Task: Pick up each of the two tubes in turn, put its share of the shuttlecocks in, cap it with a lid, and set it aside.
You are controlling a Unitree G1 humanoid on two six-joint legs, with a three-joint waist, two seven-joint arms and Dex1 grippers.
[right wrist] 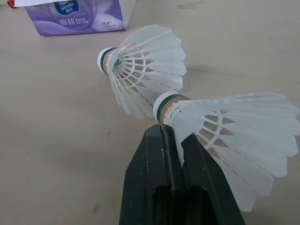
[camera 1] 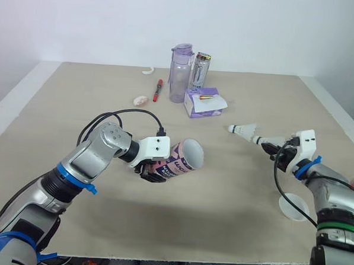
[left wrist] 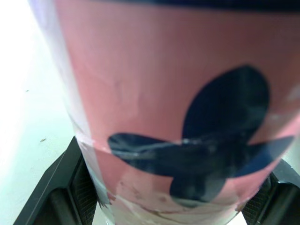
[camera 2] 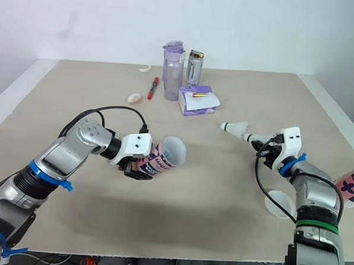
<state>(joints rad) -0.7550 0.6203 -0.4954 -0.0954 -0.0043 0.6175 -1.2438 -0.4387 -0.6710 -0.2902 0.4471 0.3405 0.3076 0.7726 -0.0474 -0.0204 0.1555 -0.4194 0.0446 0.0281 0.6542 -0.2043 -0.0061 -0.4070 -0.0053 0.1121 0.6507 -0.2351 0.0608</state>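
Left hand (camera 1: 156,170) clamped on tube (camera 1: 183,159), held over the table (camera 1: 219,224) mid-left, long axis roughly level, open mouth facing right. Right hand (camera 1: 275,148) pinches one of two separate shuttlecocks (camera 1: 243,130), corks pointing left toward that mouth, well apart

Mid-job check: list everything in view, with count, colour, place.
tube: one, pink, held sideways in left gripper
second tube: one, pink, far right, mostly out of frame
shuttlecocks: two, white, one in right gripper, one on table
lid: one, clear, on table, near-right corner
bottle: one, purple, far centre
can: one, silver, beside bottle
tissue pack: one, purple, before can, gold item on top
marker: one, red, left of bottle
pale bits: two, whitish, near marker
table: one, beige
left gripper: black, shut on tube
right gripper: black, shut on one shuttlecock
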